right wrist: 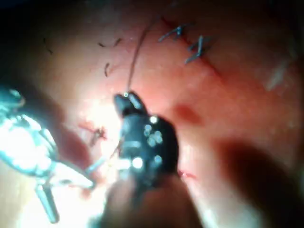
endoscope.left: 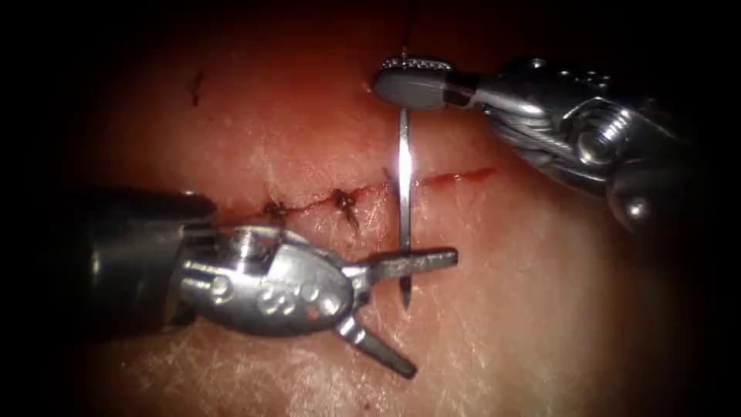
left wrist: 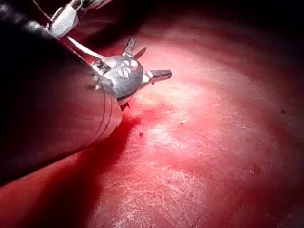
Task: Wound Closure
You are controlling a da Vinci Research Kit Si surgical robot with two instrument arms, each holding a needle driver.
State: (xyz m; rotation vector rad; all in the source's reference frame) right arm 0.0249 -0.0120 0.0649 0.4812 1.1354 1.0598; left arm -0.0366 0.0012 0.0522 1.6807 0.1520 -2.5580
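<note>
Fingers of right tool (endoscope.left: 413, 81) clamp needle (endoscope.left: 404, 166) at its tail; needle crosses cut (endoscope.left: 455, 177). Left tool (endoscope.left: 409, 309) fingers spread, one touching needle. Right wrist view adds thread (right wrist: 137, 52), earlier stitches (right wrist: 190, 42).

two end effectors work over the tissue (endoscope.left: 540, 309): the left end effector (endoscope.left: 421, 309) comes in from nine o'clock with its two jaws spread apart, the upper one against the needle and nothing gripped between them; the right end effector (endoscope.left: 413, 77) comes in from two o'clock, its two jaws closed on the needle's upper end. one needle (endoscope.left: 404, 177) stands across the cut, its lower tip free at about six o'clock. one cut (endoscope.left: 455, 177) runs across the tissue. two knotted stitches (endoscope.left: 343, 202) sit on the cut toward nine o'clock of the needle. one thread (right wrist: 135, 57) runs from the right end effector's tip in the right wrist view.
</note>
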